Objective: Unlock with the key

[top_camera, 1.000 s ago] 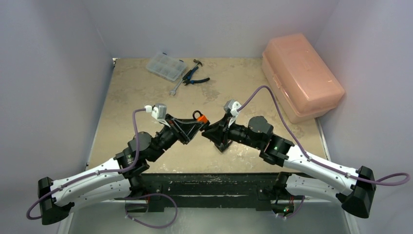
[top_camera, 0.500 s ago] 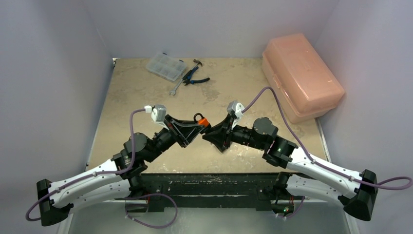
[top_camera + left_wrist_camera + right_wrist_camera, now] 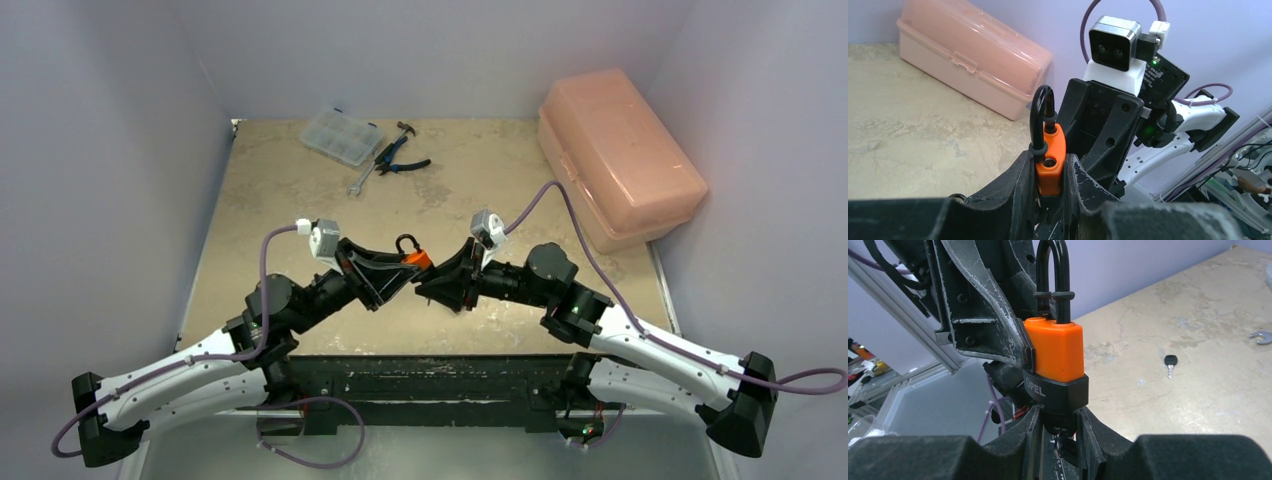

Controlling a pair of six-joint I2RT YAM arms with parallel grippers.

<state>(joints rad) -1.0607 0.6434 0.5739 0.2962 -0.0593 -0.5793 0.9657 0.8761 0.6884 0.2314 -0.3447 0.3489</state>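
Both arms have edged back: left pincer (image 3: pixel 1050 172) grasps the padlock (image 3: pixel 1052 147), right pincer (image 3: pixel 1058 427) clamps the key (image 3: pixel 1064 434), and the shackle (image 3: pixel 1064 275) looks unreleased.

From above, the padlock (image 3: pixel 409 257) is mostly hidden. Only its black loop and a bit of orange peek out between the two grippers.

In the left wrist view, the left gripper (image 3: pixel 1050 186) squeezes the lock and covers its bottom half.

In the right wrist view, the key (image 3: pixel 1062 436) sits deep under the lock, pinched by the right gripper (image 3: pixel 1058 442). Only a dark bit of it shows. Its blade is hidden, so I cannot tell how far it goes in.

A second small key (image 3: pixel 1170 363) lies on the tabletop, too tiny to see its teeth. The wrench (image 3: pixel 1262 337) is cut off by the right edge. The pink box (image 3: pixel 968 55) is cut off by the top edge.
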